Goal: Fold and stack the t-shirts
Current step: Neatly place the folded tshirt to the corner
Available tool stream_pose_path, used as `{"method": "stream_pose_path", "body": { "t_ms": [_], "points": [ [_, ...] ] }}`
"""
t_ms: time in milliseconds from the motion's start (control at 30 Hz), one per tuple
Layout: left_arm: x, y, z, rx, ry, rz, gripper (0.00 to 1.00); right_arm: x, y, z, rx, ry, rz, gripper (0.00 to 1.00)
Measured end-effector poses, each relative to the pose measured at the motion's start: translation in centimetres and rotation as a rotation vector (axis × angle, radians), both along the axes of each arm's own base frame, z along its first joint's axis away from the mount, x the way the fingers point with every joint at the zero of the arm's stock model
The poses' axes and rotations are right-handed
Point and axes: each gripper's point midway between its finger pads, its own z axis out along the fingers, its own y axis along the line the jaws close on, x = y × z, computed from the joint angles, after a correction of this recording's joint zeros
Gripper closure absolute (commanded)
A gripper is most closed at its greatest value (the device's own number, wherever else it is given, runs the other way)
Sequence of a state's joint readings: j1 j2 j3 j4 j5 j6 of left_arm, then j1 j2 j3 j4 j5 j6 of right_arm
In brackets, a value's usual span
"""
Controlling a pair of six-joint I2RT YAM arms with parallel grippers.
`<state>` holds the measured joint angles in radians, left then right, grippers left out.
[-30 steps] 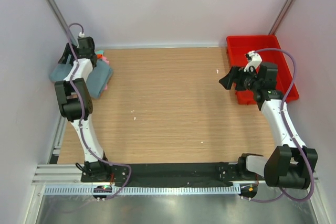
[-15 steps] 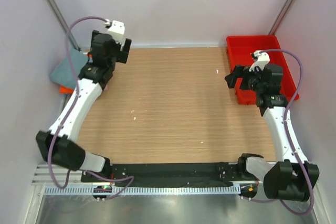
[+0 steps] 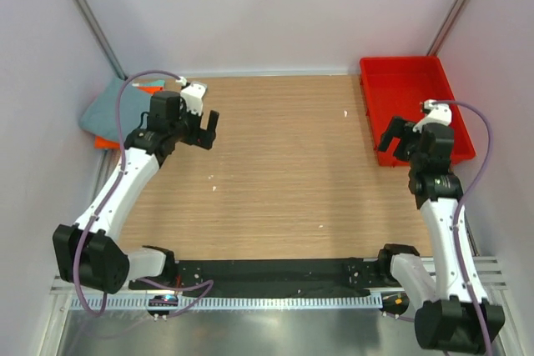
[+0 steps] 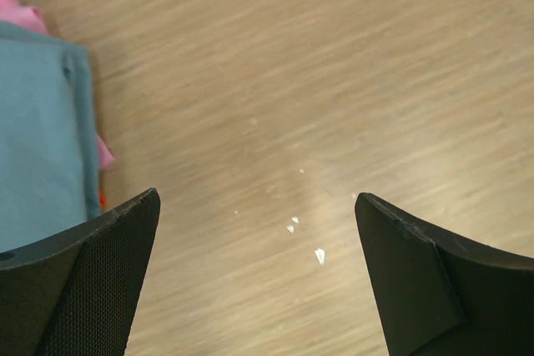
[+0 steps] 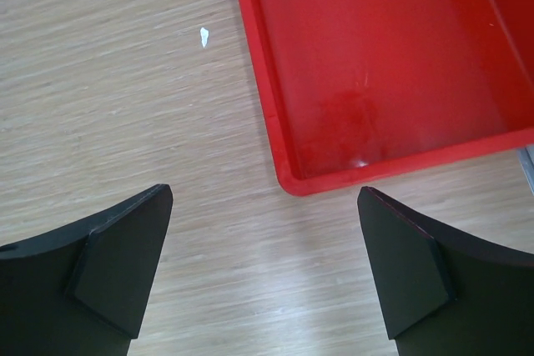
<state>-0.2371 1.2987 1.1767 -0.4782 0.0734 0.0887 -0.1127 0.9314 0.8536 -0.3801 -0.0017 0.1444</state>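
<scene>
The t-shirts lie in a folded pile at the table's far left edge. The grey-blue one (image 3: 102, 110) is on top, with the orange one (image 3: 106, 142) showing beneath it. In the left wrist view the grey-blue shirt (image 4: 37, 122) fills the left side, with the pink one (image 4: 20, 14) peeking out under it. My left gripper (image 3: 200, 133) (image 4: 257, 273) hangs open over bare wood to the right of the pile, holding nothing. My right gripper (image 3: 397, 137) (image 5: 265, 264) is open and empty above the wood, just off the red bin's near left corner.
The red plastic bin (image 3: 367, 89) (image 5: 265, 81) stands empty at the far right. Small white flecks (image 4: 319, 255) lie on the wooden table (image 3: 284, 172), one (image 5: 204, 36) left of the bin. Walls close in the left, back and right sides.
My left arm has swung off the shirt pile and up over the wood to its right, jaws opening wide. My right arm has drawn back towards the right, beside the bin.
</scene>
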Motion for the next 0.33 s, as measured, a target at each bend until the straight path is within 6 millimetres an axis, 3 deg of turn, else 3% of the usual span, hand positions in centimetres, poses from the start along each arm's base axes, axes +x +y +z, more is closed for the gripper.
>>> {"method": "stream_pose_path", "body": {
  "t_ms": [133, 333],
  "points": [
    [-2.6, -0.4, -1.2, -0.040, 0.038, -0.029, 0.00, -2.0, -0.4, 0.5, 0.002, -0.067, -0.048, 0.00],
    [-3.3, -0.3, 0.9, -0.082, -0.026, -0.018, 0.00, -1.8, -0.4, 0.1, 0.022, -0.063, -0.066, 0.00]
  ]
}}
